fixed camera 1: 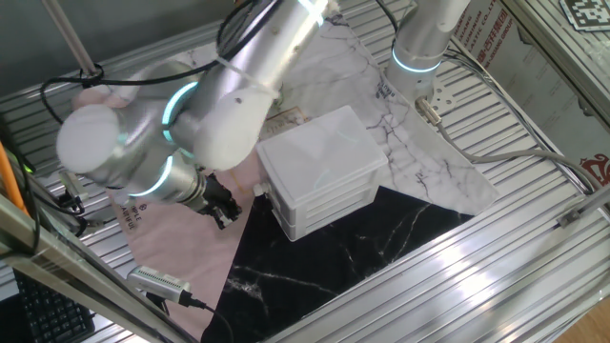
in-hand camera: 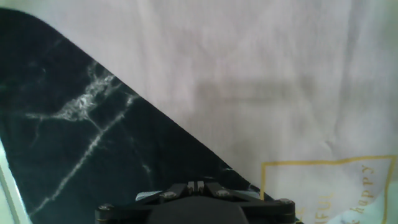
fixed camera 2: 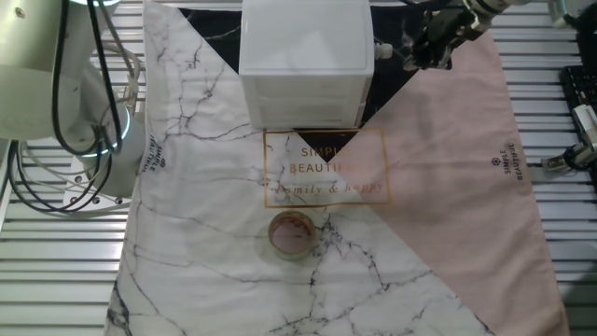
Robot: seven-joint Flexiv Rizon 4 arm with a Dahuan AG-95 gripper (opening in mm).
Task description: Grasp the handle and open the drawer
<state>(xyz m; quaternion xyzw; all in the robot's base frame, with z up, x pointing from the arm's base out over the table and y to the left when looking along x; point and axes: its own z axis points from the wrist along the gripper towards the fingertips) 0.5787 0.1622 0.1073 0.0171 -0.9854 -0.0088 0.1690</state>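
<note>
The small white cabinet (fixed camera 1: 319, 152) (fixed camera 2: 303, 42) stands on the patterned cloths. Its drawer (fixed camera 1: 278, 202) faces left in one fixed view. The handle (fixed camera 1: 259, 192) (fixed camera 2: 381, 49) is a tiny white knob sticking out of that front. My black gripper (fixed camera 1: 222, 204) (fixed camera 2: 422, 47) hangs a short way from the knob, on the pink cloth side, not touching it. In the hand view the gripper (in-hand camera: 194, 185) shows only at the bottom edge, its two fingers pressed together with nothing between them. That view shows only cloth; cabinet, drawer and handle are outside it.
A small round jar (fixed camera 2: 290, 233) sits on the marbled cloth beyond the gold lettering. A second arm's base (fixed camera 1: 419, 48) (fixed camera 2: 84, 121) stands at the table's far side with cables. A grey camera and a keyboard (fixed camera 1: 38, 310) lie near the table edge.
</note>
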